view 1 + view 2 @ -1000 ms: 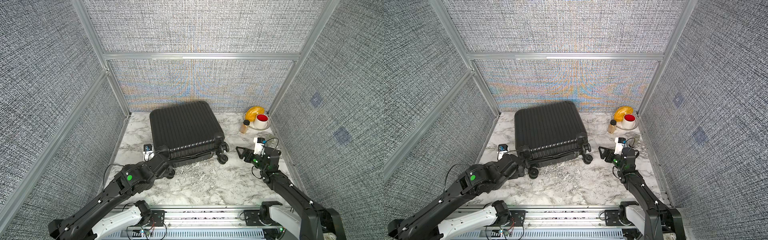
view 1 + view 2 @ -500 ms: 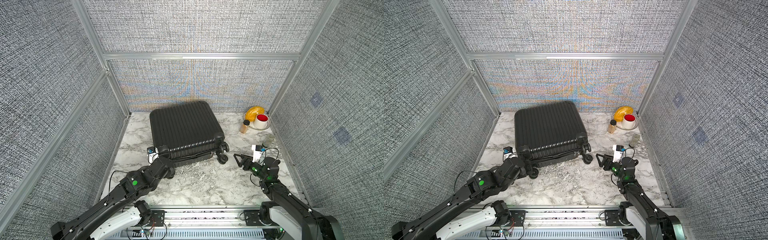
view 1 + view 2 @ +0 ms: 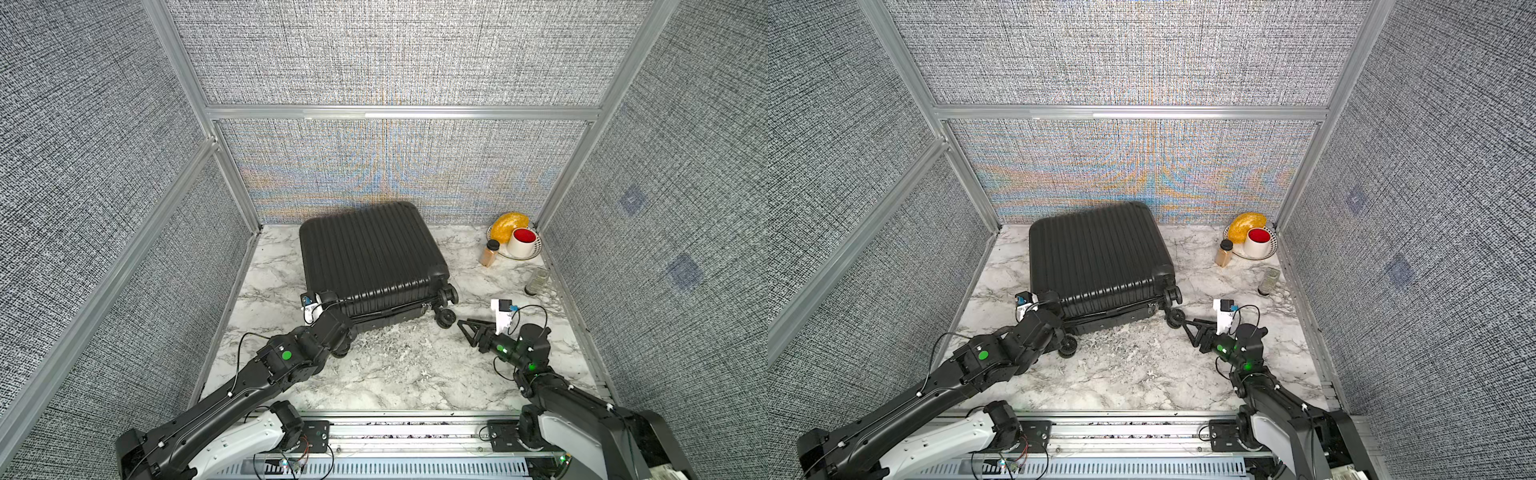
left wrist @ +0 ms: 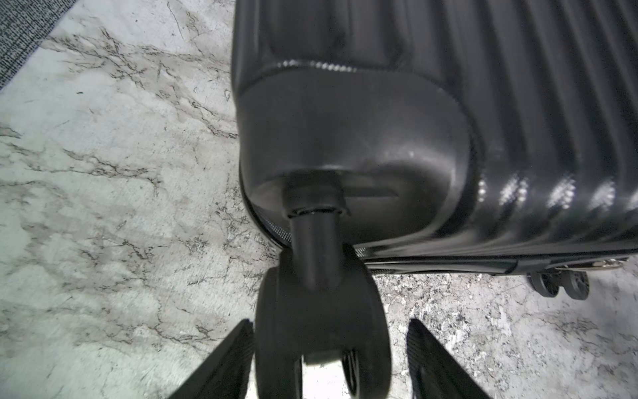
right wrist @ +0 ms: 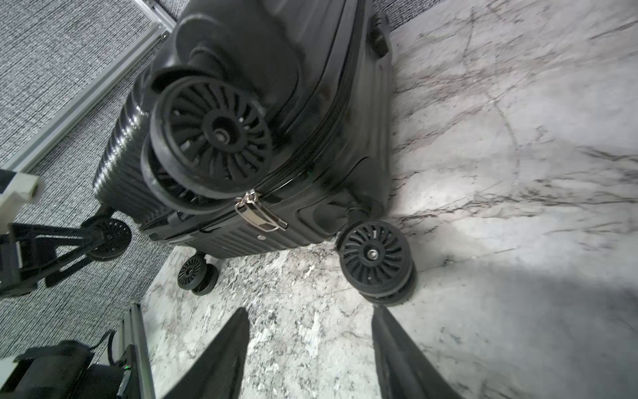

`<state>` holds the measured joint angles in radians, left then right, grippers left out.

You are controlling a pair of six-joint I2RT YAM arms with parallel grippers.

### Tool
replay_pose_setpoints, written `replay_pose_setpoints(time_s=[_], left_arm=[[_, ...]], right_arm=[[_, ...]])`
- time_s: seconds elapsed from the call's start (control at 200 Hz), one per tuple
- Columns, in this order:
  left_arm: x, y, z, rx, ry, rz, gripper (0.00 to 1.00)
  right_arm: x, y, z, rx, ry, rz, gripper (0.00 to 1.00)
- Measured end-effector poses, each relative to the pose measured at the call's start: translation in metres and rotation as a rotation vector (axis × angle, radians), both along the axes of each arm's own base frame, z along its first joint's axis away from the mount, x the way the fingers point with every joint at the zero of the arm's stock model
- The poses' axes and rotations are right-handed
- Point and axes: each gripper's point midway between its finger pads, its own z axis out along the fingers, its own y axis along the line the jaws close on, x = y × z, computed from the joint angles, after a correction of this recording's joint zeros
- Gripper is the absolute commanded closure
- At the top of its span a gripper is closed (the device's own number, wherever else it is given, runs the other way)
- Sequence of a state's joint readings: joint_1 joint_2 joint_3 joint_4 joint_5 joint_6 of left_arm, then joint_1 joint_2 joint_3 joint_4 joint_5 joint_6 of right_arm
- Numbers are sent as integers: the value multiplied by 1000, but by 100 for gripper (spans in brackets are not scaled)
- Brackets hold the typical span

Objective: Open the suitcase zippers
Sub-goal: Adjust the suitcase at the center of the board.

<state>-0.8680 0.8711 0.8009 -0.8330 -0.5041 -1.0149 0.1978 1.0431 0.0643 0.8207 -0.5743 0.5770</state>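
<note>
Black ribbed hard-shell suitcase point(image 3: 370, 253) point(image 3: 1096, 253), lying flat on the far half of the marble tabletop point(image 3: 395, 374), wheels facing the arms, upper shell down on the lower one. Zipper track point(image 5: 310, 145) running along the seam between the two halves. Shiny metal pulls point(image 5: 259, 214) parked together at the wheel end, near the suitcase's right-hand corner, and just about visible in both top views too point(image 3: 424, 308) point(image 3: 1152, 308). Hard to say how much of the track is actually zipped.

Left gripper point(image 4: 329, 323) down at the suitcase's left front corner, jaws spread either side of the double wheel point(image 4: 310, 304) there. One finger point(image 4: 238, 345) seemingly right against the wheel, the other with a sliver of marble showing in between, so not clamped.

Right gripper point(image 5: 310, 311) just off the suitcase's right front corner, jaws spread wide with nothing between them, pointing toward the pulls, near the lower wheel point(image 5: 374, 255) but clear of it.

Well off past the suitcase's right side: white cup with a red inside point(image 3: 523, 241) and a spice jar point(image 3: 489, 253).
</note>
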Motion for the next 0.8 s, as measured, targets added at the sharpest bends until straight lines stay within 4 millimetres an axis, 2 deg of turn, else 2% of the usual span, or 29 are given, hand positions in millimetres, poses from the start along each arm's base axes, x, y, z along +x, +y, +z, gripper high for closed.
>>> replay_pose_setpoints(time_s=[0.17, 0.415, 0.595, 0.706, 0.801], left_arm=[[0, 0, -5, -3, 9, 7, 40], [0, -1, -5, -8, 12, 11, 56], [0, 1, -6, -16, 12, 18, 71], [0, 1, -6, -19, 12, 22, 74], [0, 0, -7, -17, 13, 22, 74]], right_arm=[[-4, 19, -5, 27, 8, 61, 56], [17, 40, -2, 116, 18, 155, 63], [30, 46, -11, 199, 60, 218, 67], [37, 47, -24, 245, 133, 237, 69], [38, 51, -24, 261, 141, 262, 70]])
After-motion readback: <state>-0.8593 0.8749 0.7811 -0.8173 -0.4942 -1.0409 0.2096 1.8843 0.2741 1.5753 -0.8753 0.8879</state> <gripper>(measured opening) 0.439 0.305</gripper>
